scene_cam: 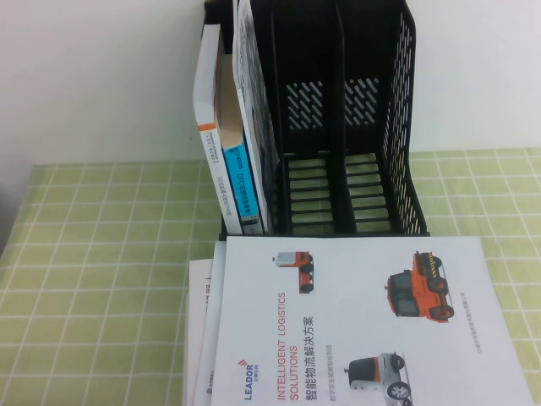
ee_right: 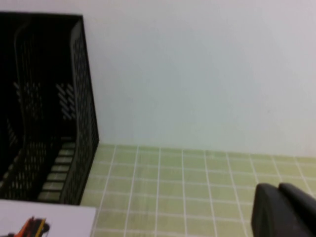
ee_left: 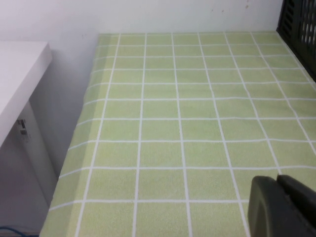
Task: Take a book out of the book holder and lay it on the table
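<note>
On the left, the left gripper point(ee_left: 281, 207) hangs over bare green checked table point(ee_left: 177, 128), well clear of the holder; only a dark part of it shows at the corner of its wrist view, and I cannot tell whether its fingers are spread or pressed together.

Further right, a thick white book point(scene_cam: 210, 127) with an orange-marked spine stands in the holder's leftmost slot, with a blue-spined booklet point(scene_cam: 238, 182) and a thin tilted booklet point(scene_cam: 252, 110) just beside it.

The black holder point(scene_cam: 397, 127) stands upright at the back of the table, against the white wall. Its 2 right slots hold nothing.

In front of the holder, the book point(scene_cam: 363, 321) lies flat on the table, cover up, its far edge just beside the holder's base. Blue "LEADOR" and red "INTELLIGENT LOGISTICS SOLUTIONS" text and 3 small vehicles show on the cover. White sheets point(scene_cam: 201, 338) stick out from under its left edge.

On the right, the right gripper point(ee_right: 284, 212) hovers above the table beyond the holder's right side, fingers pressed together on nothing, apart from the book.
</note>
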You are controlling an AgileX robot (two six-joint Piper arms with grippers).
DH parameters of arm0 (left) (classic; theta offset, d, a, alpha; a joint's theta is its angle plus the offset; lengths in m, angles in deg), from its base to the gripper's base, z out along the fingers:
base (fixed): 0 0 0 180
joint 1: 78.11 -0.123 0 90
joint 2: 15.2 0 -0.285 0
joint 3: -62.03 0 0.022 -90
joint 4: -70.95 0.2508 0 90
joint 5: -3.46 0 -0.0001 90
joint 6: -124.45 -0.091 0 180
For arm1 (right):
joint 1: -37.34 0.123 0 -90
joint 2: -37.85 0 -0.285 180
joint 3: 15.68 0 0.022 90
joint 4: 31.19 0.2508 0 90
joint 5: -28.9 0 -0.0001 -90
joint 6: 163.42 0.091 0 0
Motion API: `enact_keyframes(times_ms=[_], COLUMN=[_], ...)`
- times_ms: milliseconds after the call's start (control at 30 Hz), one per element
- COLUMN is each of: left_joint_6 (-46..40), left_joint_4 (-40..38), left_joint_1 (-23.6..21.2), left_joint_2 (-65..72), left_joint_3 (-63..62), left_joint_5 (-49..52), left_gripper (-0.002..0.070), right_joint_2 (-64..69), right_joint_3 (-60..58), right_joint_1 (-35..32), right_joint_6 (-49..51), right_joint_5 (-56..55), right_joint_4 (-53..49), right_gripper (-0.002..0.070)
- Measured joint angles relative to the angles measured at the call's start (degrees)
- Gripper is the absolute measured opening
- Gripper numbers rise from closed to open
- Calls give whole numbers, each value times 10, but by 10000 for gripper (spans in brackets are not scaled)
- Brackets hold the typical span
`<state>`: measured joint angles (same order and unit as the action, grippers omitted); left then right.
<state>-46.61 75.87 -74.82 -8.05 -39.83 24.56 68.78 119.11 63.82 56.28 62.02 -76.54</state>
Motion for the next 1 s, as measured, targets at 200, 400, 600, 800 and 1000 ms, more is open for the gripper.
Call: enact_keyframes(times_ms=[200,400,600,800,1000], left_joint_6=[-1,-1,-1,-1,-1], left_joint_4=[0,0,0,0,0], left_joint_1=[0,0,0,0,0], left_joint_2=[0,0,0,0,0], left_joint_3=[0,0,0,0,0], left_joint_5=[0,0,0,0,-1], left_gripper=[-2,-2,-2,-2,-2], right_joint_2=[-70,-139,-168,-169,-169], right_joint_3=[-60,-118,-134,-172,-229], right_joint_1=[-63,-192,-322,-381,-382], right_joint_6=[-39,-259,-562,-605,-579], right_joint_5=[-2,-21,-60,-108,-121], right_joint_4=[99,294,560,632,637], right_gripper=[-2,-2,-2,-1,-1])
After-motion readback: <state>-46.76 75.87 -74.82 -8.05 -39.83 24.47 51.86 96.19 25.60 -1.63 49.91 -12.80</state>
